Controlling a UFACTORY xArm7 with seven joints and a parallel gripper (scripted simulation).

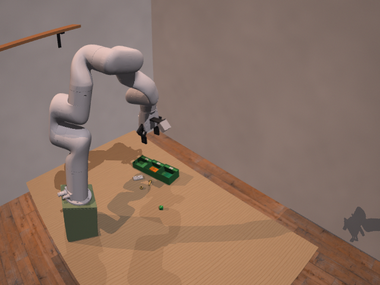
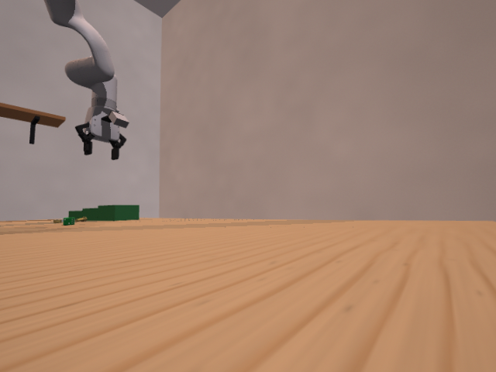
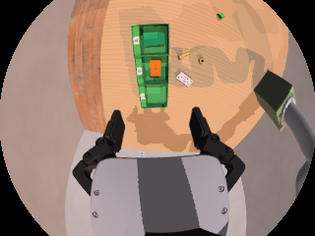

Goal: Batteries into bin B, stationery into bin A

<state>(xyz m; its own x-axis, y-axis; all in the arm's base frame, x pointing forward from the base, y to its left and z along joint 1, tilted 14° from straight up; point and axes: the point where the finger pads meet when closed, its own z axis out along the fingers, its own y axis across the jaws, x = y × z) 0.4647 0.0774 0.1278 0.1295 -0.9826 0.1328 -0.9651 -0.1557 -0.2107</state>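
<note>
My gripper (image 1: 149,134) hangs open and empty, high above the far end of the mat; it also shows in the exterior view (image 2: 101,149) and the wrist view (image 3: 157,128). Below it stands a row of green bins (image 1: 155,169) (image 3: 152,65); the middle one holds an orange thing (image 1: 153,168) (image 3: 157,69). The bin marks are too small to read. In front of the bins lie a small white flat thing (image 1: 138,177) (image 3: 185,79), two small brass-coloured things (image 1: 149,182) (image 1: 141,187), and farther out a small green thing (image 1: 160,208) (image 3: 220,16).
My arm's green pedestal (image 1: 79,214) stands at the mat's left edge. Walls close in behind the bins. A wooden shelf (image 1: 37,37) hangs on the left wall. Wooden floor surrounds the mat.
</note>
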